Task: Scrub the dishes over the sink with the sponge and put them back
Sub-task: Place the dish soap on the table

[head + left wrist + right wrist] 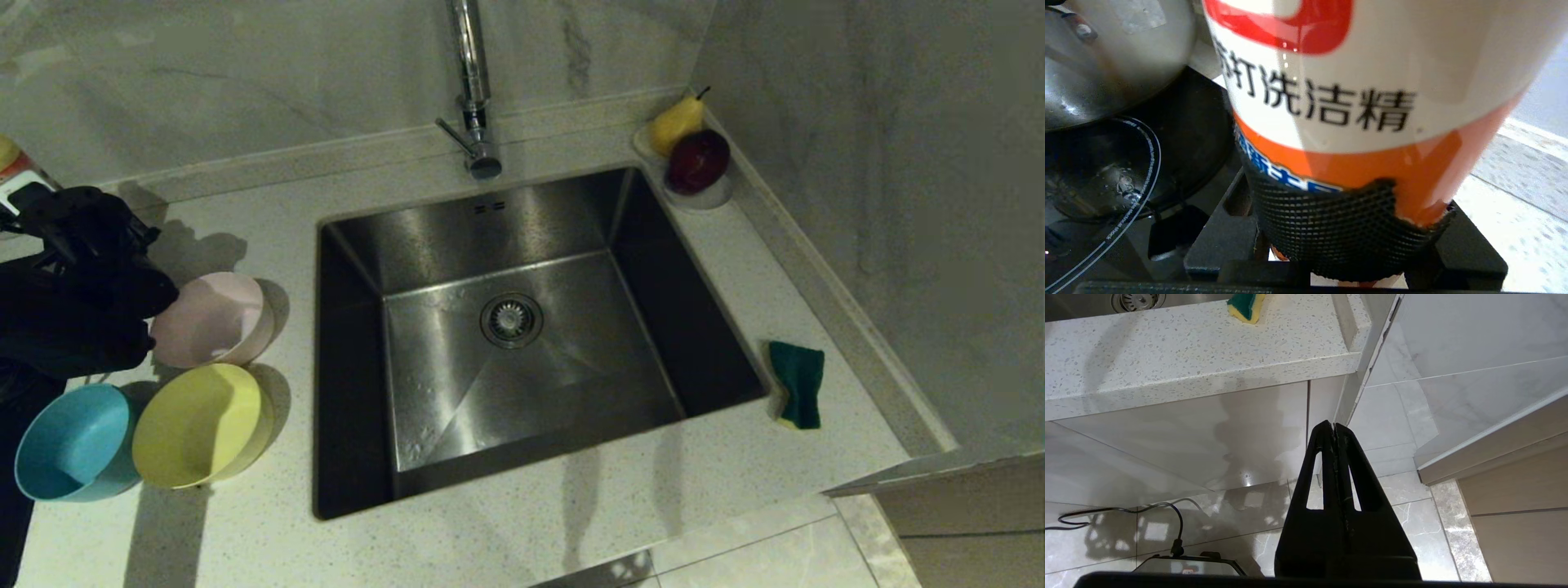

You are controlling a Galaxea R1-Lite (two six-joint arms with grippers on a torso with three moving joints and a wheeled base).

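At the sink station, the left gripper (1347,253) sits at the far left edge of the table (571,506). Its fingers (1220,245) are closed around the lower part of a dish soap bottle (1372,102) with a white, red and orange label, and a black mesh pad lies across the bottle's front. Behind the bottle are a steel pot (1106,53) and a dark hob (1106,171).

From the head camera, the black left arm reaches over the pale pink bowl (214,318) and covers its left rim. The yellow bowl (200,425) and the light blue bowl (73,441) stand side by side just in front of the pink one. All three are upright on the table left of the sink (522,220) and lie outside the fingers.

The sponge (798,384) lies green face up on the table just right of the basin, well apart from both grippers. The tap (472,82) rises behind the basin, and a saucer (702,198) holding a pear (676,122) and a dark red apple (698,161) sits in the back right corner.

The right gripper (1334,428) hangs parked in front of the table's front edge, over the floor tiles — its fingers are pressed together and hold nothing.
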